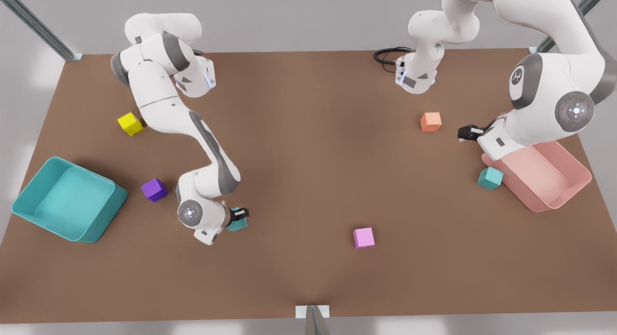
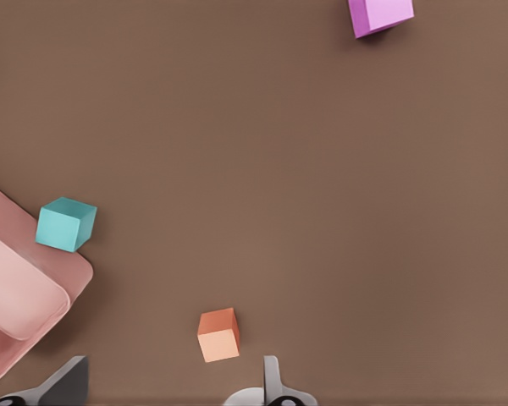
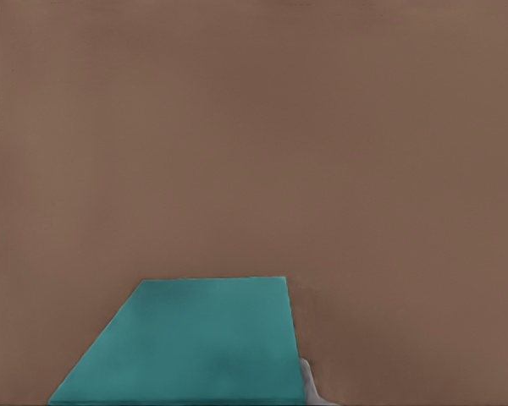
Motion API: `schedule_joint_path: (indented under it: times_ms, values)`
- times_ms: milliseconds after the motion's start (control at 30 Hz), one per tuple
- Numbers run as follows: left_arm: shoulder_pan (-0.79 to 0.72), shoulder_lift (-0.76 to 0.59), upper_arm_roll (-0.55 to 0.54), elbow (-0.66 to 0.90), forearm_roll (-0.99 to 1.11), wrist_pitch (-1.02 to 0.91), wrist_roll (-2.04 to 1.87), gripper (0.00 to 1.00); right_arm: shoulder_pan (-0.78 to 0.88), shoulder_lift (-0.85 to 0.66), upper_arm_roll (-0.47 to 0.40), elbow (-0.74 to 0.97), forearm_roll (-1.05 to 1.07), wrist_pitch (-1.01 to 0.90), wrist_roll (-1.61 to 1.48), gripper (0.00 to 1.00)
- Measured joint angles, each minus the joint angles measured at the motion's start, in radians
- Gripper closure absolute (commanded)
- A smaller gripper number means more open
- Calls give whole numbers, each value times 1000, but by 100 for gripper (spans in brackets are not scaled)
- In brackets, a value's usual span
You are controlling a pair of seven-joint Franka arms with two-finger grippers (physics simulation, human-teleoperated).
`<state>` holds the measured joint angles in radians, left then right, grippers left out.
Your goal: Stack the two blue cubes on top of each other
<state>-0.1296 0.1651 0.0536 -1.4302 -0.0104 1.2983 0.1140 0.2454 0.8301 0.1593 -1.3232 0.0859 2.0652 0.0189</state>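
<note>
One blue cube (image 1: 237, 224) sits low on the table near the front, on the front view's left. My right gripper (image 1: 239, 213) is down over it, shut on it. In the right wrist view the cube (image 3: 186, 347) looms close, with one fingertip (image 3: 309, 387) against its side. The other blue cube (image 1: 490, 178) rests on the table beside the pink bin (image 1: 581, 176), and is the blue cube (image 2: 65, 224) in the left wrist view. My left gripper (image 1: 465, 132) hovers open above the table between that cube and the orange cube, holding nothing, its fingers (image 2: 271, 381) spread wide.
A teal bin (image 1: 103, 214) stands at the front view's left edge, with a purple cube (image 1: 154, 189) beside it and a yellow cube (image 1: 130, 124) farther back. An orange cube (image 1: 430, 121) and a pink cube (image 1: 363, 237) lie on the brown table.
</note>
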Motion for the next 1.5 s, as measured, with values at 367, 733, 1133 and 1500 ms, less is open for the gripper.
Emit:
schedule_joint_path:
  times_ms: [367,733,1133,1500]
  values:
    - [130,52,6,-269,4,237,165,0,348,213,-4,314,12,46,362,35]
    - [241,180,66,-389,92,664,564,0,236,84,5,338,94,-19,632,0]
    - [263,295,92,-394,119,788,816,0,-210,-224,-34,377,-81,-653,396,0]
    - [278,358,126,-409,115,814,901,0,-236,-775,-60,-84,-112,-832,147,0]
